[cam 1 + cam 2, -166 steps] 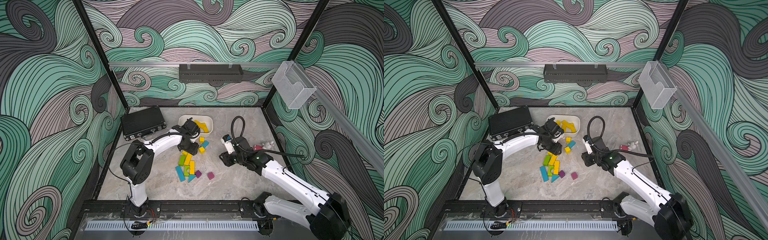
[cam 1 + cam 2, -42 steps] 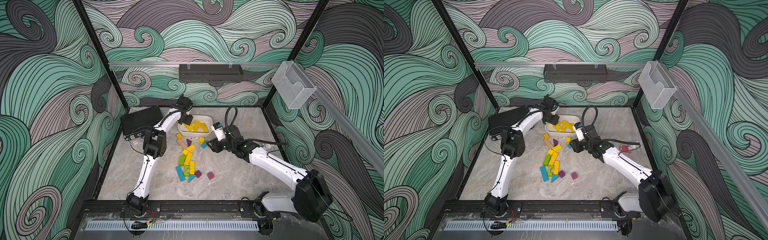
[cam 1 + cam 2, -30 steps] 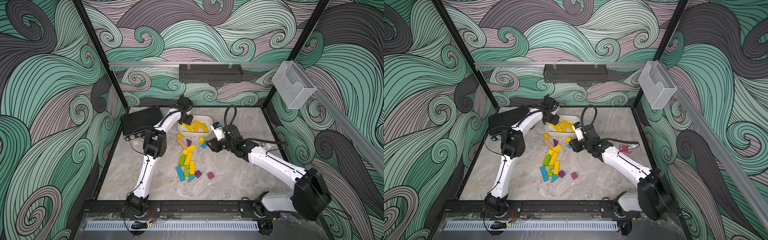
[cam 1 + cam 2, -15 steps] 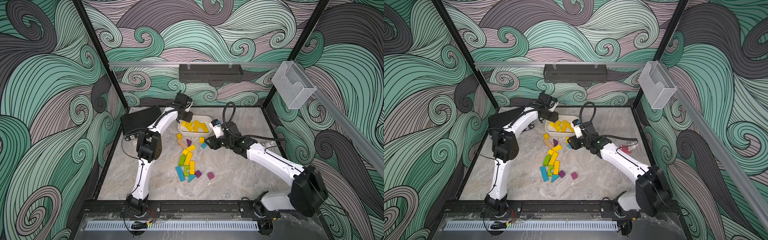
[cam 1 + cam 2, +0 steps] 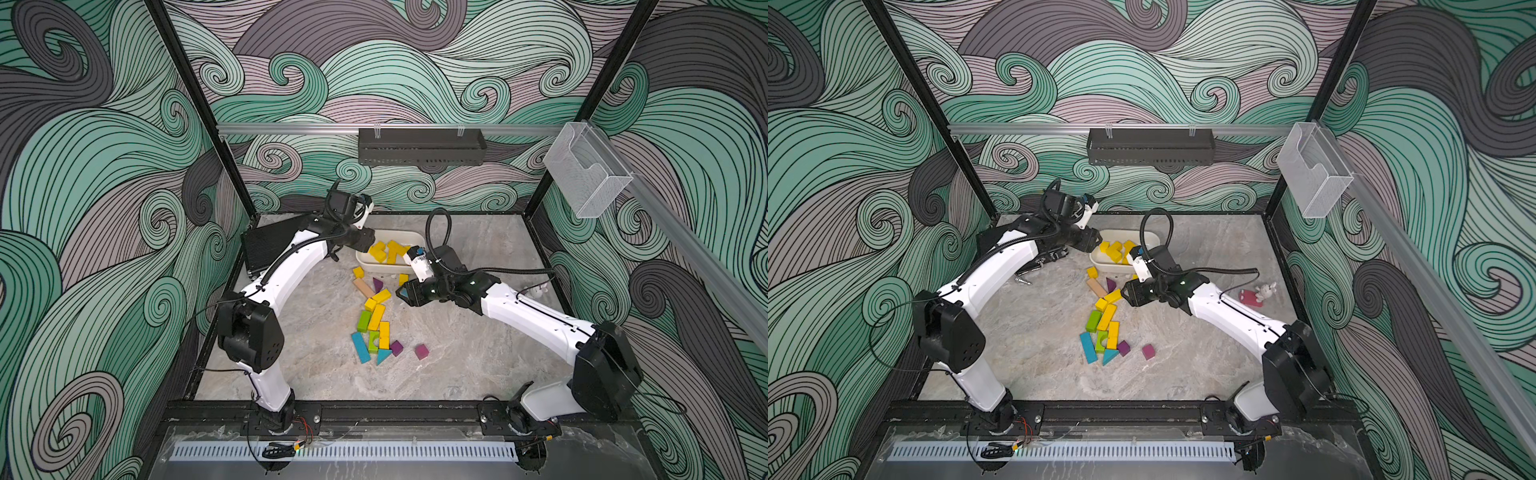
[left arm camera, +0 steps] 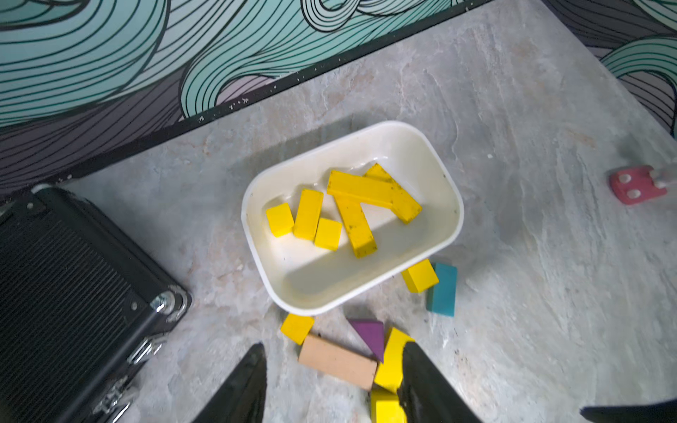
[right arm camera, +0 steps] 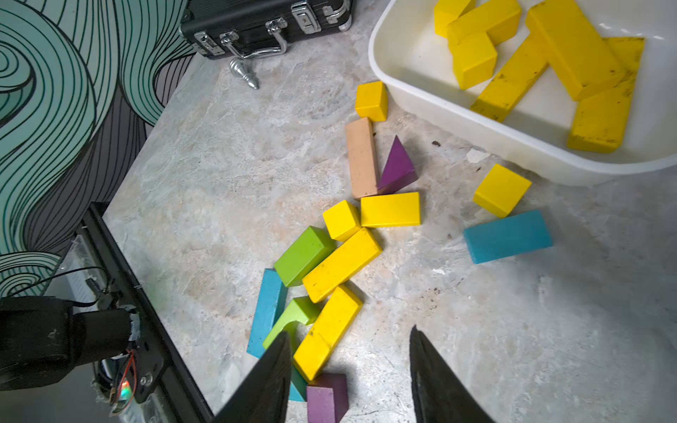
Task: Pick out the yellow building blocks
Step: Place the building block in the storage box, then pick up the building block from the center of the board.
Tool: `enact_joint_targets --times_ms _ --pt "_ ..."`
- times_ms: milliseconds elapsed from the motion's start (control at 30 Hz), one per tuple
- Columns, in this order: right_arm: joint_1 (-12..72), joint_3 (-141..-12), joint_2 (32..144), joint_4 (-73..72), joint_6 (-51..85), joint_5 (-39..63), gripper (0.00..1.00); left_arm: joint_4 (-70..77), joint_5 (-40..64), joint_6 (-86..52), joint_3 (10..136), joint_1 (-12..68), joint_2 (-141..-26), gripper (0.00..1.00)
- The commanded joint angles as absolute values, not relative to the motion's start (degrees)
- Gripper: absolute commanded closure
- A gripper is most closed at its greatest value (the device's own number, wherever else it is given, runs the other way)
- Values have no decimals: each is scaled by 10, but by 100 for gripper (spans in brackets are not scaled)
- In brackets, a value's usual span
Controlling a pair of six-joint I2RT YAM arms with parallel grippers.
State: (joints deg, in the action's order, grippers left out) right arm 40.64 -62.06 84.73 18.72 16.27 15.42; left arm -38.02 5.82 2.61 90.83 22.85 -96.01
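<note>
Several yellow building blocks (image 5: 384,251) (image 6: 361,190) (image 7: 571,47) lie in the white tray (image 5: 399,231) (image 6: 414,146). More yellow cubes and bars (image 5: 376,317) (image 7: 342,263) lie loose on the table among other colours. One cube (image 7: 502,190) (image 6: 419,275) sits against the tray's near wall. My left gripper (image 5: 370,245) (image 6: 334,346) hovers open and empty by the tray's left end. My right gripper (image 5: 401,293) (image 7: 350,331) hangs open and empty just right of the loose pile.
Mixed into the pile are a tan bar (image 7: 361,157), lime-green blocks (image 7: 304,256), teal blocks (image 7: 507,236) and purple pieces (image 5: 421,351). A black case (image 5: 266,245) lies at the back left. A red toy piece (image 5: 1250,298) rests at the right.
The left arm has raised its gripper and moved it farther out to the tray's left end. The right gripper has shifted slightly left toward the loose blocks, its jaws still part open.
</note>
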Motion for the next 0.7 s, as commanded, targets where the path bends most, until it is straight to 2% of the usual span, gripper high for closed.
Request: enact_joint_targets --times_ms 0,433,667 --pt "428 -637 853 218 189 155 48 -383 69 35 858 229 -896 42" --pt "499 -635 851 242 236 82 50 -346 132 19 579 231 -665 42" --pt "506 -641 879 216 219 54 51 -350 138 1 512 232 -620 41"
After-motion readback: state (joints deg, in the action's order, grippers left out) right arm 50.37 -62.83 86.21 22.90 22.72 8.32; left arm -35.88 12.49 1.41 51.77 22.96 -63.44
